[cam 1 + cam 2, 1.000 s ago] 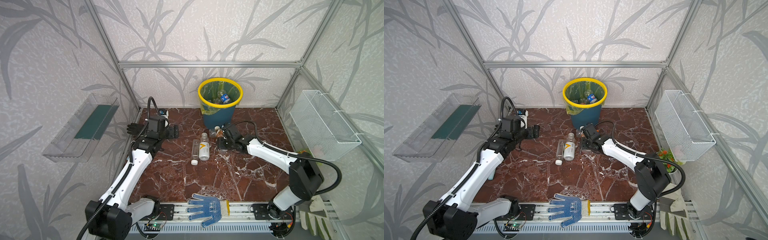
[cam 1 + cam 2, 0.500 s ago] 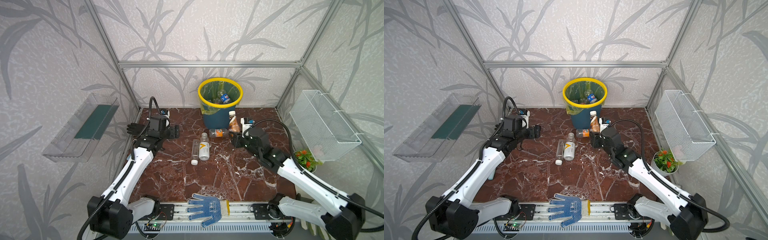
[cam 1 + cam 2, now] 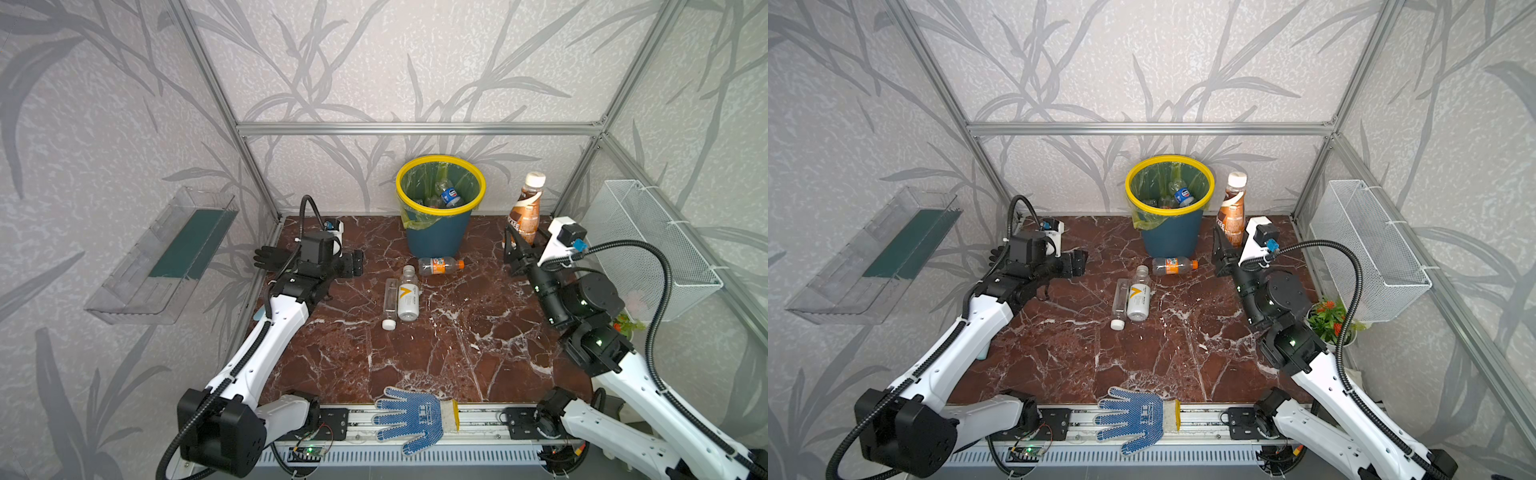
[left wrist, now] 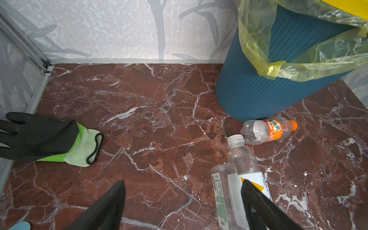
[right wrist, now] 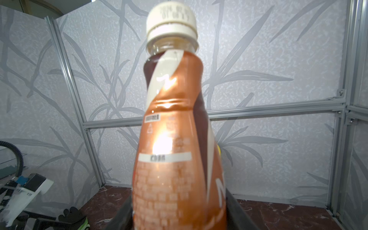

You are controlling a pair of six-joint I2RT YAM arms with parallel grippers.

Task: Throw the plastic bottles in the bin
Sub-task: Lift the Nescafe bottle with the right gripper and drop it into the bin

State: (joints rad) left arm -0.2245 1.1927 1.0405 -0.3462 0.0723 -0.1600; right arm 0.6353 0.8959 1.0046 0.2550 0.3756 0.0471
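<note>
The bin (image 3: 434,239) is noted at upper centre in both top views, with discarded bottles (image 3: 448,196) inside. The left gripper (image 3: 352,264), left of centre, is found spread wide and empty. The right gripper (image 3: 524,240), right of the bin, is clamped on an upright brown bottle (image 3: 527,203). At centre, a white-labelled bottle (image 3: 408,296), a slim clear bottle (image 3: 390,296) and an orange-labelled bottle (image 3: 440,265) are recorded lying flat.

The bin (image 3: 436,237) stands at the back middle of the worktop (image 3: 457,353), with bottles (image 3: 451,196) inside it. A lone bottle (image 3: 440,265) lies just before its foot, and a pair of bottles (image 3: 408,295) lies side by side nearer the front. Right of the bin, an upright bottle (image 3: 525,212) sits in the right tool (image 3: 519,245). A glove (image 3: 409,417) lies on the front rail (image 3: 478,415)
</note>
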